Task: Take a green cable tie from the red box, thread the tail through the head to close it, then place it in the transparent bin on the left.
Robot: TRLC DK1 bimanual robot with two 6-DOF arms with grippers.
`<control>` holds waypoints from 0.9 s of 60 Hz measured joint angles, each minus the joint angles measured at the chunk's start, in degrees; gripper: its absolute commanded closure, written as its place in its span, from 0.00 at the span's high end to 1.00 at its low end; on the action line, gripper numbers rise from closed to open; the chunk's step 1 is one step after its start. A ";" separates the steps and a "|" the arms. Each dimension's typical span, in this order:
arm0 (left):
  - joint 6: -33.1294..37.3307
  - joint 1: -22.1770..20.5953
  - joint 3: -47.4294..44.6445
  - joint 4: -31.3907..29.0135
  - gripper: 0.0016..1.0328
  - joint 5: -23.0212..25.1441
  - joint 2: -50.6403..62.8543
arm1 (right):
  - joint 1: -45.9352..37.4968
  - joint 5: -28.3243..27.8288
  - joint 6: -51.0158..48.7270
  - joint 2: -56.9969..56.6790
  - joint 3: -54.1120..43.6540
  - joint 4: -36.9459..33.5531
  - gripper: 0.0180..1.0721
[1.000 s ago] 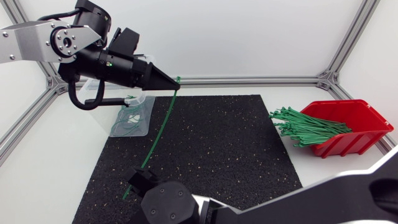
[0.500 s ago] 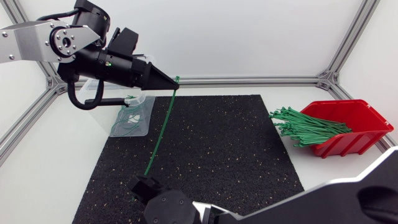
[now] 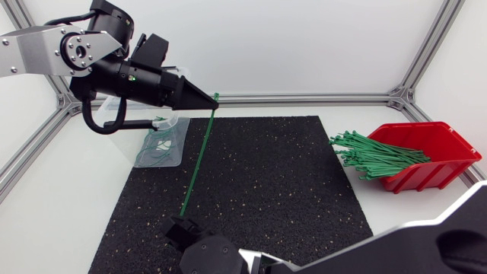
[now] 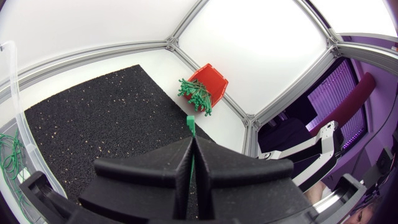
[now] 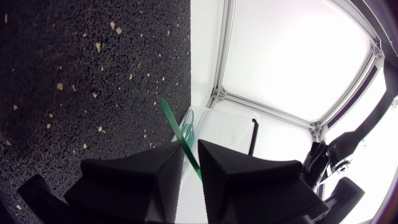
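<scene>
One tie (image 3: 198, 160) pinched in left tool (image 3: 213, 101).

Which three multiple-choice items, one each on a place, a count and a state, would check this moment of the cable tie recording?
1. Where does the red box stand?
A) at the table's left edge
B) right of the black mat
C) on the mat's middle

2. How many ties does the left pincer hold?
A) one
B) none
C) three

3. What state is the held tie in?
A) closed into a loop
B) cut in two
C) straight, tail not threaded

Key:
1 B: in the head view the box sits just past the mat's right edge.
2 A: a single green tie is pinched between the left pincer's shut fingers.
3 C: it runs straight from the left pincer down to the right pincer, with no loop.
</scene>
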 measured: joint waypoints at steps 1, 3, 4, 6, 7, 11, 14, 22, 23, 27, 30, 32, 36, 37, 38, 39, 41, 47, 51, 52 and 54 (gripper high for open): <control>0.00 0.00 0.00 0.00 0.03 0.00 0.00 | 0.04 0.00 0.02 0.00 -0.04 -0.02 0.24; 0.00 0.00 0.00 0.00 0.03 -0.02 0.00 | 0.17 0.00 0.02 0.00 -0.24 0.00 0.24; 0.00 0.00 0.00 0.00 0.03 -0.02 0.00 | 0.24 0.00 0.04 0.00 -0.31 0.00 0.24; 0.00 0.00 0.00 0.00 0.03 0.00 0.00 | 0.35 0.00 0.20 0.00 -0.44 0.00 0.24; 0.02 0.00 0.00 0.00 0.03 -0.02 0.00 | 0.37 0.00 0.17 0.00 -0.52 0.00 0.25; 0.00 0.00 0.00 0.00 0.03 0.00 0.00 | 0.42 0.00 0.17 0.00 -0.68 0.00 0.27; 0.02 0.02 0.00 0.00 0.03 -0.02 0.00 | 0.42 0.02 0.17 0.00 -0.83 0.00 0.27; 0.24 0.11 0.00 0.00 0.03 0.00 0.00 | 0.42 0.09 0.17 -0.13 -1.36 -0.02 0.31; 0.26 0.11 0.00 0.00 0.03 0.00 0.00 | 0.42 0.13 0.17 -0.22 -1.42 0.00 0.31; 0.39 0.11 0.00 0.00 0.03 0.00 0.00 | 0.42 0.17 0.17 -0.72 -1.73 -0.02 0.31; 0.39 0.11 0.00 0.00 0.03 0.00 0.00 | 0.42 0.17 0.17 -1.16 -1.92 0.00 0.31; 0.39 0.13 0.00 0.00 0.03 0.00 0.00 | 0.42 0.17 0.17 -1.49 -2.05 0.00 0.31; 0.39 0.11 0.00 0.00 0.03 0.00 0.00 | 0.42 0.17 0.17 -1.90 -2.25 0.00 0.31; 0.39 0.11 0.00 0.00 0.03 0.00 0.00 | 0.42 0.20 0.17 -1.99 -2.25 0.00 0.31; 0.42 0.11 0.00 0.00 0.03 -0.02 0.00 | 0.42 0.20 0.17 -2.03 -2.25 0.00 0.31; 0.42 0.11 0.00 0.00 0.03 0.00 0.00 | 0.42 0.20 0.17 -2.05 -2.25 0.00 0.31; 0.39 0.11 0.00 0.00 0.03 0.00 0.00 | 0.42 0.17 0.17 -2.08 -2.25 0.00 0.31; 0.42 0.11 0.00 0.00 0.03 0.00 0.00 | 0.39 0.17 0.17 -2.08 -2.25 0.00 0.31; 0.42 0.11 0.00 0.00 0.03 0.00 0.00 | 0.39 0.17 0.17 -2.05 -2.25 0.00 0.31; 0.42 0.11 0.00 0.00 0.03 0.00 0.00 | 0.39 0.17 0.17 -2.03 -2.25 0.00 0.31; 0.42 0.11 0.00 0.00 0.03 0.00 0.00 | 0.39 0.17 0.17 -1.95 -2.23 0.02 0.31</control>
